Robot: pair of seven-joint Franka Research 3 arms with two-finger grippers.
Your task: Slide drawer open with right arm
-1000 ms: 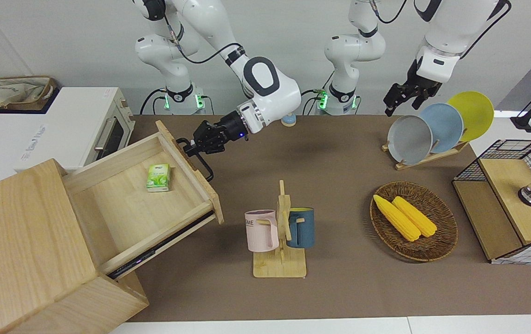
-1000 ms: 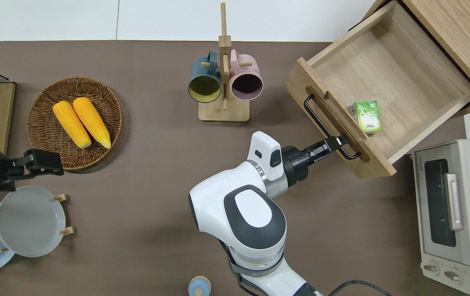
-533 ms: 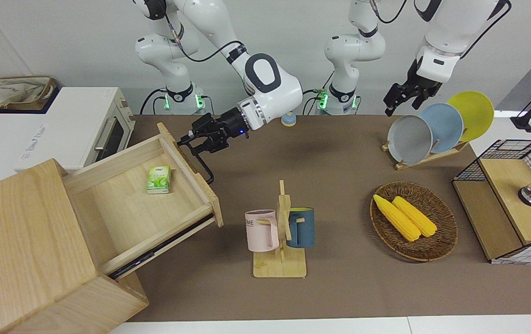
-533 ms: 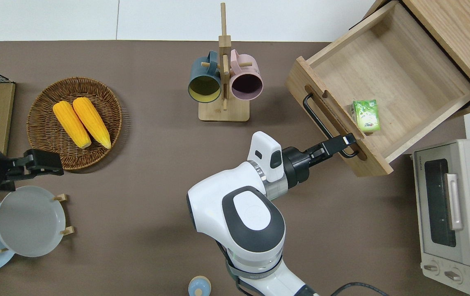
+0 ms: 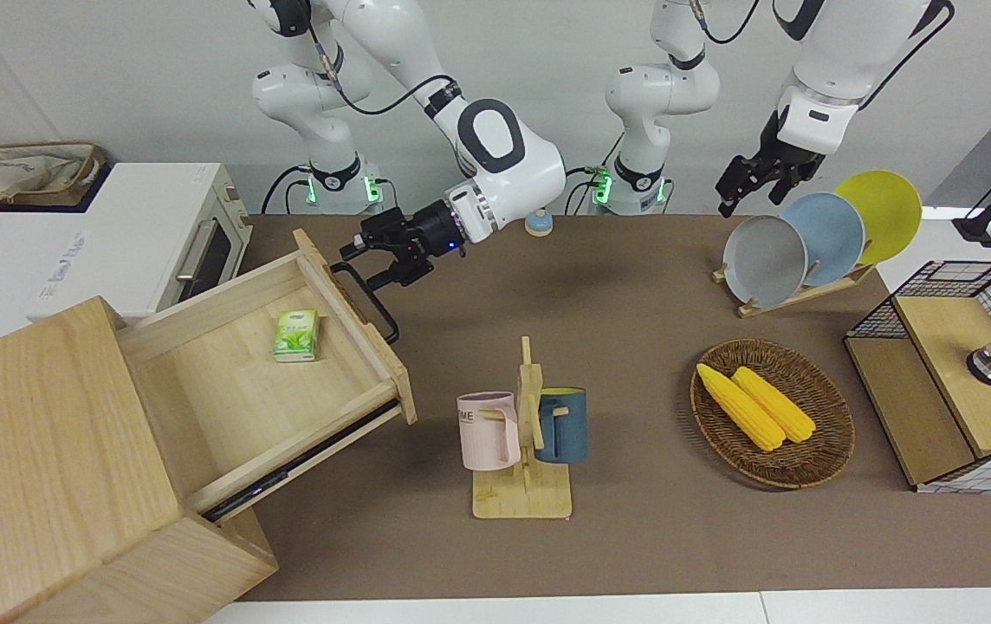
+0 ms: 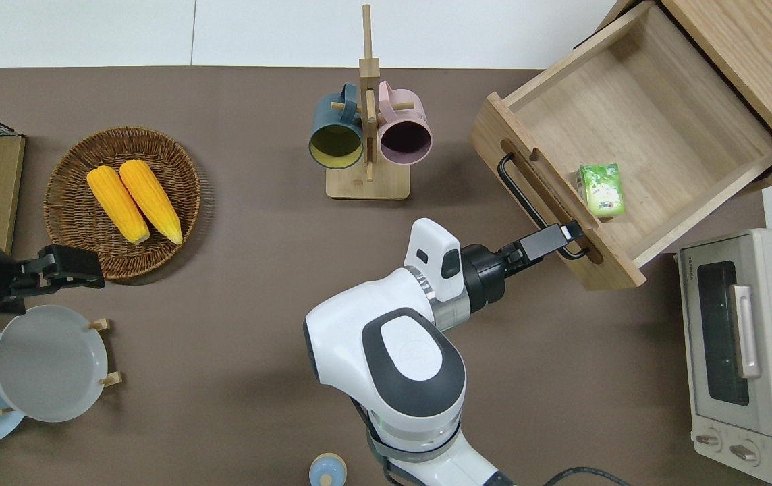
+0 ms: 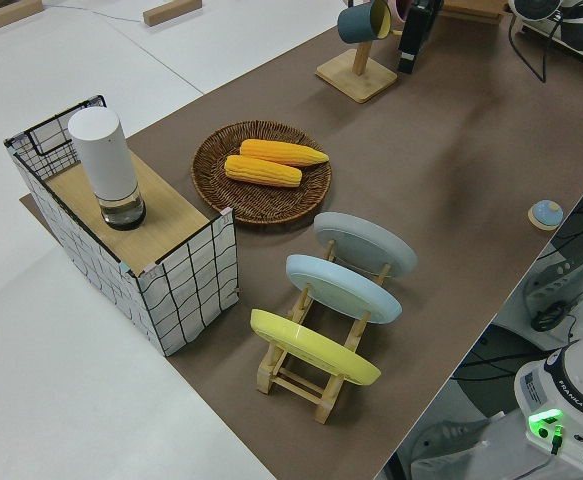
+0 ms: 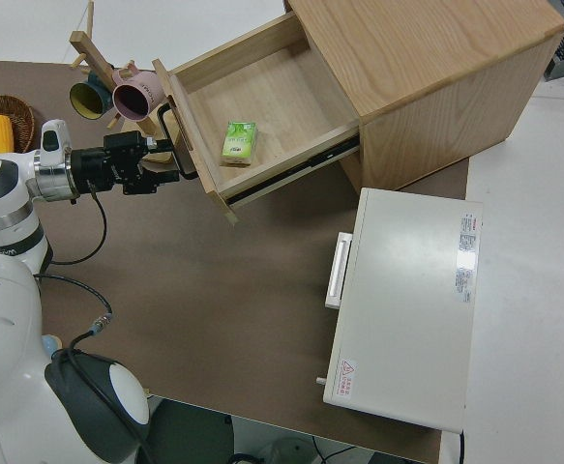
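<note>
The drawer [image 5: 270, 381] of the pale wooden cabinet [image 5: 36, 433] stands pulled far out; it also shows in the overhead view [image 6: 656, 115] and the right side view [image 8: 272, 97]. A small green packet [image 6: 600, 190] lies in it. The black bar handle [image 5: 372, 301] runs along the drawer's front [image 6: 524, 196]. My right gripper [image 5: 367, 257] is open, its fingertips [image 6: 565, 234] at the end of the handle nearer to the robots, gripping nothing. In the right side view [image 8: 163, 160] its fingers are spread apart. My left arm [image 5: 807, 121] is parked.
A white toaster oven [image 6: 743, 351] stands beside the drawer, nearer to the robots. A mug rack [image 5: 523, 433] with a pink and a blue mug stands mid-table. A basket with corn [image 5: 771, 412], a plate rack [image 5: 807, 243] and a mesh cabinet [image 5: 955, 373] are toward the left arm's end.
My right gripper was shut on the handle; it has opened, let go and lifted slightly off it. The drawer stays pulled out. The left arm has not moved.
</note>
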